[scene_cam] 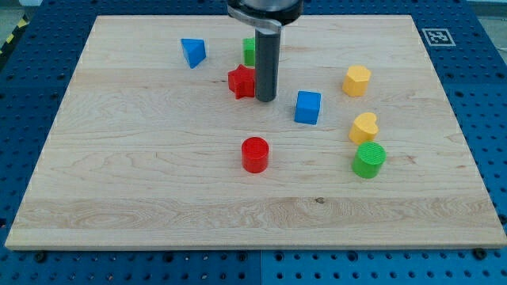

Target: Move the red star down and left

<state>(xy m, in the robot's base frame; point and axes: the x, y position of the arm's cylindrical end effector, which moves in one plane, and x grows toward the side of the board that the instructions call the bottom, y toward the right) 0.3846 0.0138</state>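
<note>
red star (241, 81) upper centre of wooden board (158, 182) | my tip (265, 100) touching its right side (a bare rod, no jaws to read) | green block (249, 51) just above, partly hidden; blue cube (308, 107) to right; red cylinder (255, 154) below

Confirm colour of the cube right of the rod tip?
Blue: the small blue cube, clearest in the camera view.

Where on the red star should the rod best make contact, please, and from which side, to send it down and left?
No gripping here, only pushing. Press my tip on the red star's upper-right edge, coming from the view's upper right. My tip now sits at its right side, so it should probably shift slightly up first. The red cylinder lies below, off that path.
</note>
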